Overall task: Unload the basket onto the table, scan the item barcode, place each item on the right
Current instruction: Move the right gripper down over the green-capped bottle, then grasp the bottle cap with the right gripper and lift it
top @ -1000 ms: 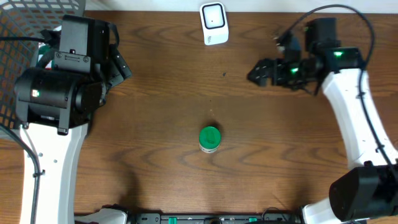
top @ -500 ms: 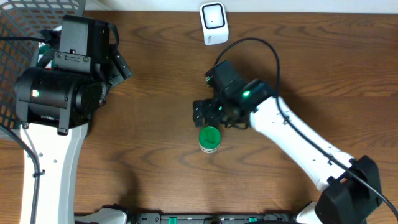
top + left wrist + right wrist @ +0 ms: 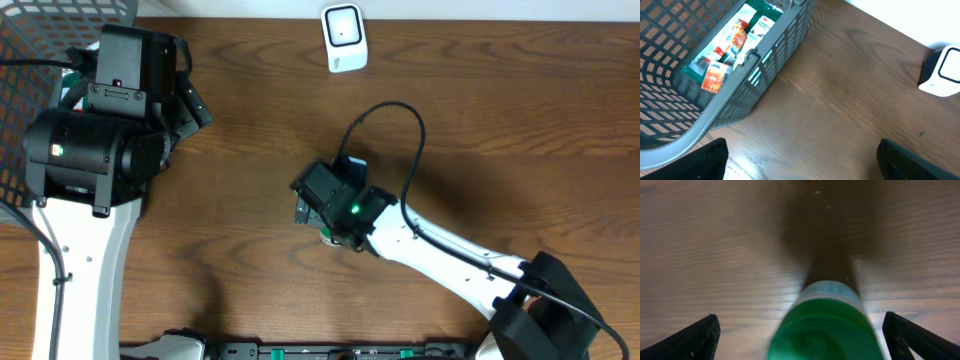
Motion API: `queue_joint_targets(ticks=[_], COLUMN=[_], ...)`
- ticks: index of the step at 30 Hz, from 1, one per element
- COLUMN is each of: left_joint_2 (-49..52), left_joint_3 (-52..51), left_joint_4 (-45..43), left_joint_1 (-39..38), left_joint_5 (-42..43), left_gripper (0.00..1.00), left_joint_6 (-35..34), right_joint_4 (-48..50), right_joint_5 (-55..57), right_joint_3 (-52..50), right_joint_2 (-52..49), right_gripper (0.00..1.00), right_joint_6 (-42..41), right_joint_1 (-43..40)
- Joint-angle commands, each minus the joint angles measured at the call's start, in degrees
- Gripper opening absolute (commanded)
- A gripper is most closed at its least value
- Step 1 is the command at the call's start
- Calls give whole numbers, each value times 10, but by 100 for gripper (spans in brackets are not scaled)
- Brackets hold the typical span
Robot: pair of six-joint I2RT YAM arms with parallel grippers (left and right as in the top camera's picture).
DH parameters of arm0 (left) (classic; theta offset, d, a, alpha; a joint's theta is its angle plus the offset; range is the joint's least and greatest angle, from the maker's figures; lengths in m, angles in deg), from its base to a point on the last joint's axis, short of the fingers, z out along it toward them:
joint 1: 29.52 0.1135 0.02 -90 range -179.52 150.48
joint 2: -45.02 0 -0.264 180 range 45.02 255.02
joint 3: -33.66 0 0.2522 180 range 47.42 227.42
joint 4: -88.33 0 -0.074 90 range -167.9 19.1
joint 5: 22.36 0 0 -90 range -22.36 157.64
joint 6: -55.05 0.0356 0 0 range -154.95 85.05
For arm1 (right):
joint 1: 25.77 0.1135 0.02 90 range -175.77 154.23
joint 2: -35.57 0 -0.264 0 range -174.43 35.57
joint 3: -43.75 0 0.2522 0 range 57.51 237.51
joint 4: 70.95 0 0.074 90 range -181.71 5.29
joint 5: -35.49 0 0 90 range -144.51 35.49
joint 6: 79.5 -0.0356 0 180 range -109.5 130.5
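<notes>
Brown wood worktop (image 3: 250, 110); grey mesh basket (image 3: 740, 75) at its left edge. My left claw (image 3: 800, 167) hangs beside the basket, fingers wide apart and empty, well away from the job. My right claw (image 3: 800, 335) is spread just as wide. White scanner (image 3: 343, 37) sits at the far edge. Green-capped bottle (image 3: 822, 325) stands upright mid-worktop, long axis vertical, directly under the right claw, between its fingers and untouched.
</notes>
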Motion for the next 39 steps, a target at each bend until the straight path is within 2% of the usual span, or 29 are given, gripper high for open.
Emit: queue_joint_targets(ticks=[1, 5, 12, 16, 21, 30, 33, 36, 39], left_joint_2=[-3, -3, -3, -3, -3, -3, -3, -3, -3], left_joint_3=[8, 8, 8, 8, 8, 8, 8, 8, 8], left_joint_4=[2, 2, 2, 2, 2, 2, 2, 2, 2], left_joint_1=[3, 3, 3, 3, 3, 3, 3, 3, 3], left_joint_5=[-10, -10, -10, -10, -10, -10, -10, -10, -10], left_gripper=[95, 95, 95, 95, 95, 95, 95, 95, 95], left_joint_6=[-5, -5, -5, -5, -5, -5, -5, -5, -5], right_joint_4=[-1, -21, -45, -71, -87, -99, -107, -108, -108], right_joint_5=[67, 68, 62, 53, 22, -97, -127, -179, -199], right_joint_3=[-23, -28, -28, -28, -28, -12, 6, 29, 51], right_joint_2=[-5, -5, -5, -5, -5, -2, 5, 15, 26], right_gripper=[99, 99, 96, 99, 99, 99, 99, 99, 91], right_joint_6=[-29, -16, 78, 89, 156, 244, 245, 282, 317], right_joint_1=[2, 1, -11, -46, -104, -206, -217, -213, -203])
